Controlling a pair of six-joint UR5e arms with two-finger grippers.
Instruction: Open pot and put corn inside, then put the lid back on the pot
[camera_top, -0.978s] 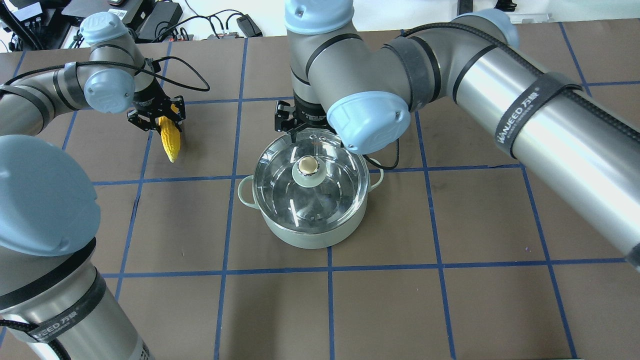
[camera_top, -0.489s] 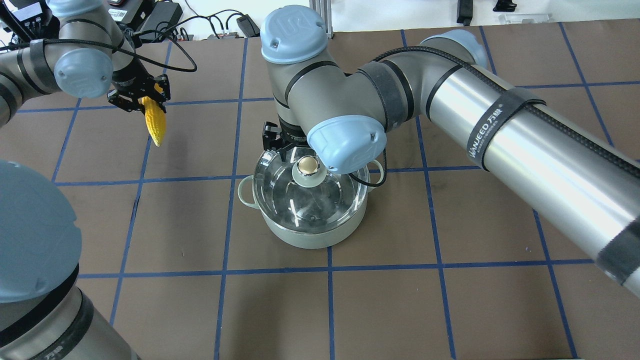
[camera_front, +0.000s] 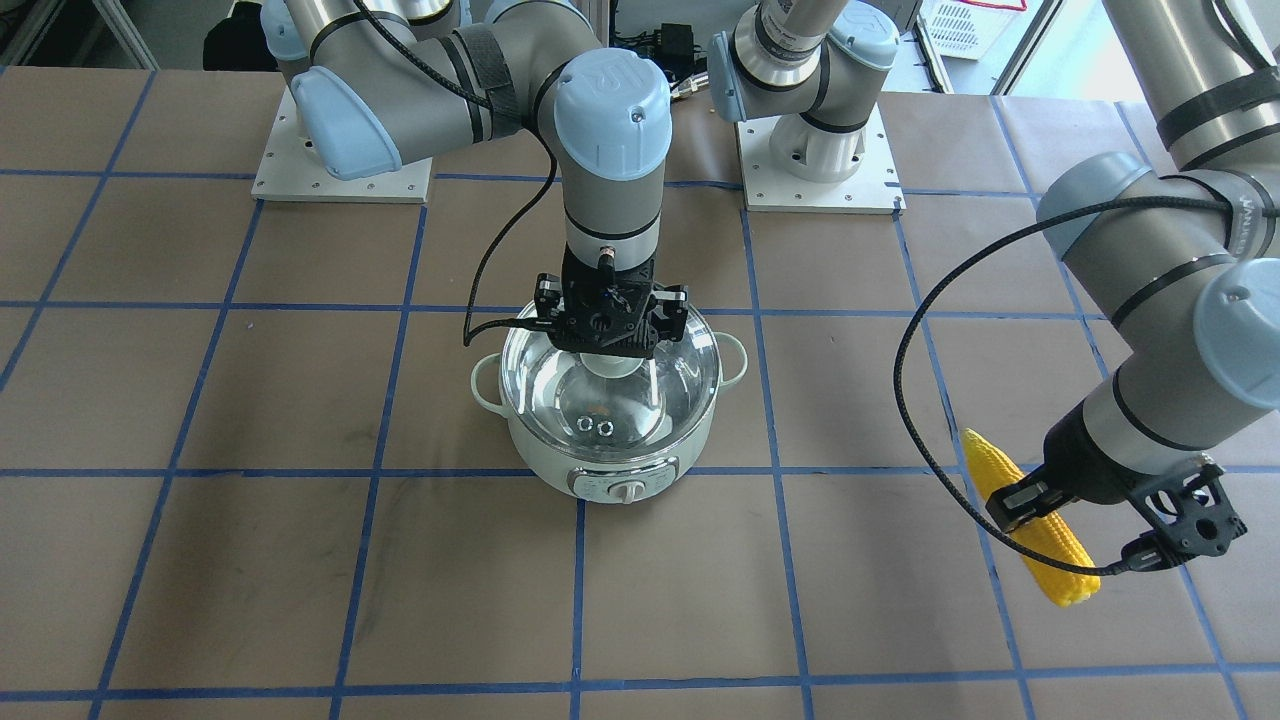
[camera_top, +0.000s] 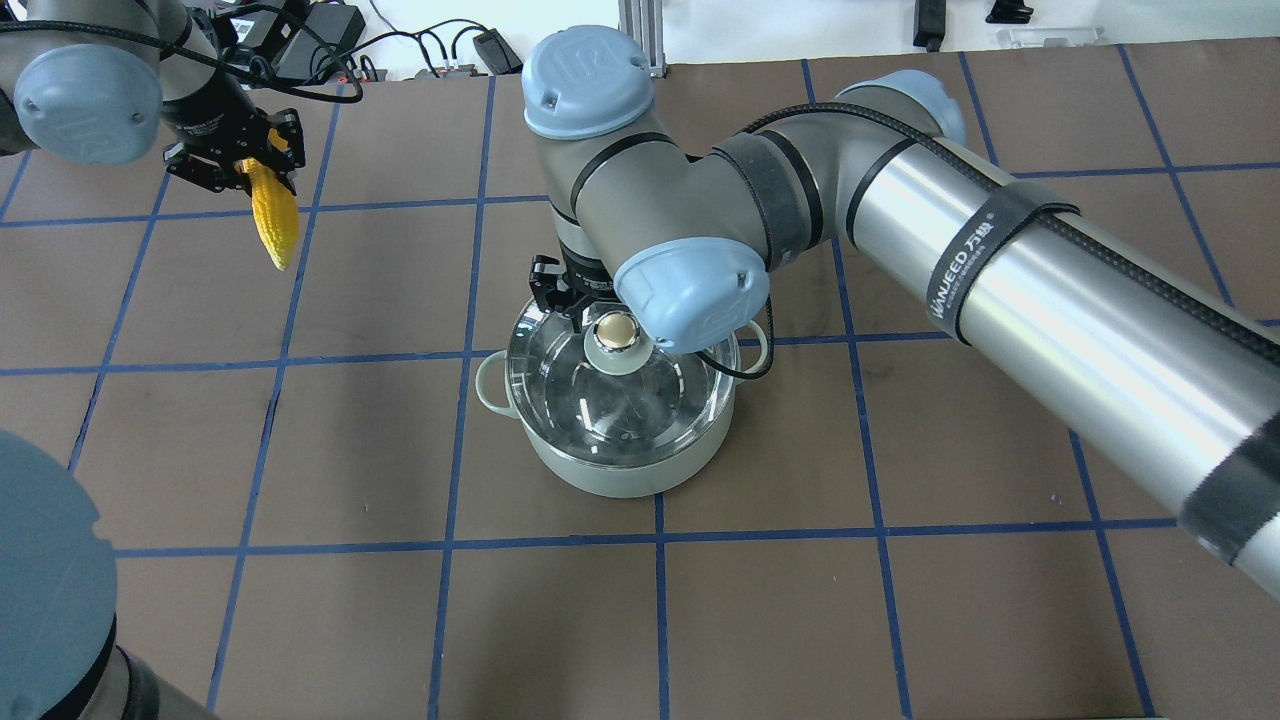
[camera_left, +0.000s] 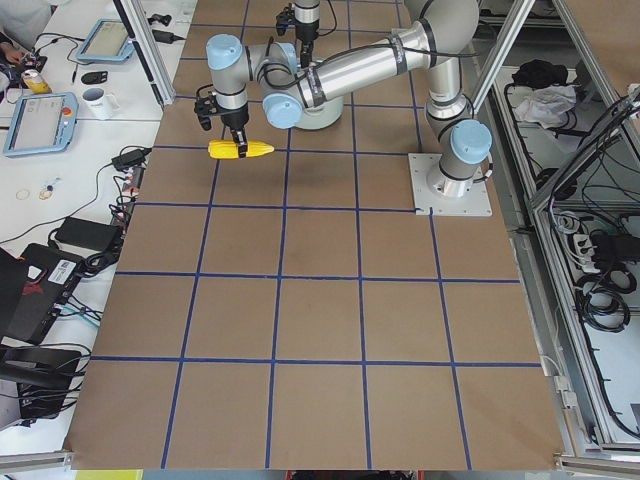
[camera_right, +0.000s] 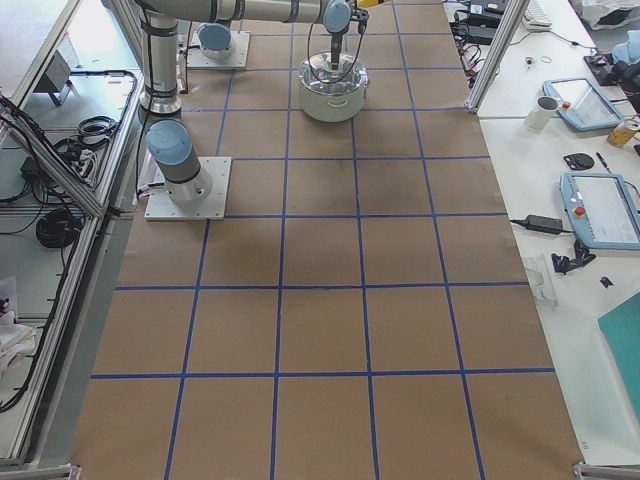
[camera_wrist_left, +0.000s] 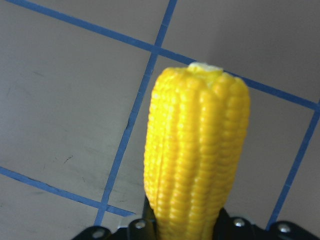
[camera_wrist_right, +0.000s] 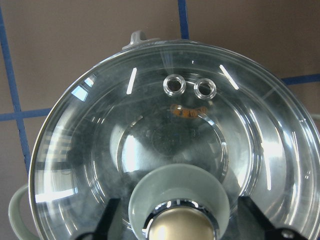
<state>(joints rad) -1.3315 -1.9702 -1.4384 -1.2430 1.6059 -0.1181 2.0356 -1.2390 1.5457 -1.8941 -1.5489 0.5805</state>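
The pale green pot (camera_top: 630, 472) stands mid-table with the glass lid (camera_top: 650, 400) on it; both also show in the front view, pot (camera_front: 540, 450) and lid (camera_front: 640, 405). My right gripper (camera_front: 610, 342) is open just above the lid, its fingers (camera_wrist_right: 107, 222) on either side of the gold knob (camera_top: 613, 329), apart from it. My left gripper (camera_top: 240, 165) is shut around the middle of the yellow corn (camera_top: 273, 218), holding it in the air far to the pot's left. The corn fills the left wrist view (camera_wrist_left: 197, 150).
The table is brown paper with a blue tape grid (camera_top: 450, 450). The pot's control dial (camera_front: 625, 492) faces away from the robot. Cables and power bricks (camera_top: 320, 40) lie beyond the far table edge. Arm bases (camera_front: 820, 160) stand at the robot side.
My left gripper has carried the corn up. My right gripper has moved a little down and toward the lid knob, straddling it.
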